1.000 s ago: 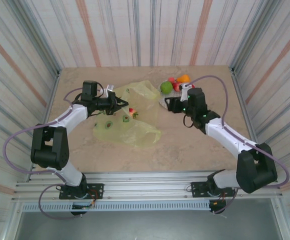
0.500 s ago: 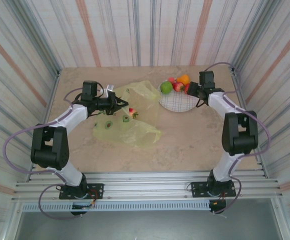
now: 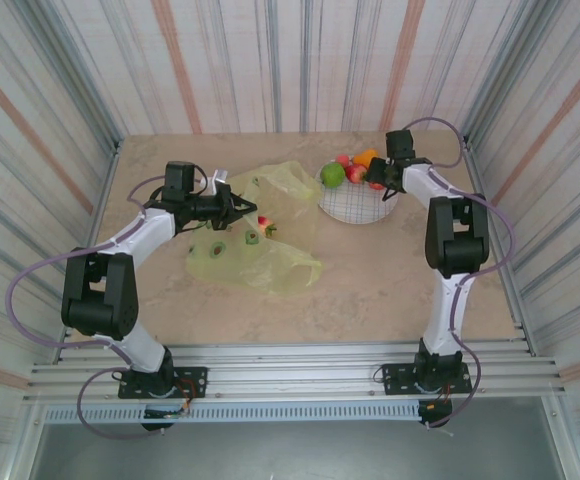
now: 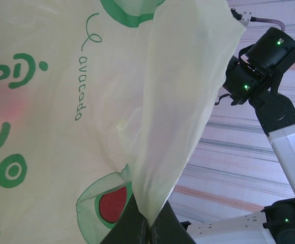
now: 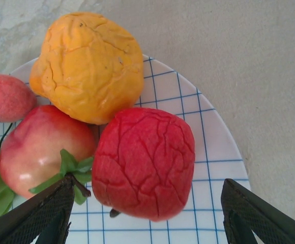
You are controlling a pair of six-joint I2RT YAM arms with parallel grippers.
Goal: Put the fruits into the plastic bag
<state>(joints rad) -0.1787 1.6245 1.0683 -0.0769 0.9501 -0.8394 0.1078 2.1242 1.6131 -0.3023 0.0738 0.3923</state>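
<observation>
Left hand (image 4: 147,231) clenched on plastic bag (image 4: 61,101) edge — right hand (image 5: 147,185) spread wide, straddling red fruit (image 5: 143,162) on plate (image 5: 211,147).

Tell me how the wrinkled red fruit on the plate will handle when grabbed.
The red fruit looks rounded, so it may roll on the flat plate if nudged. Its creased skin suggests a soft, probably light body that could dent. The matte surface likely grips well.
</observation>
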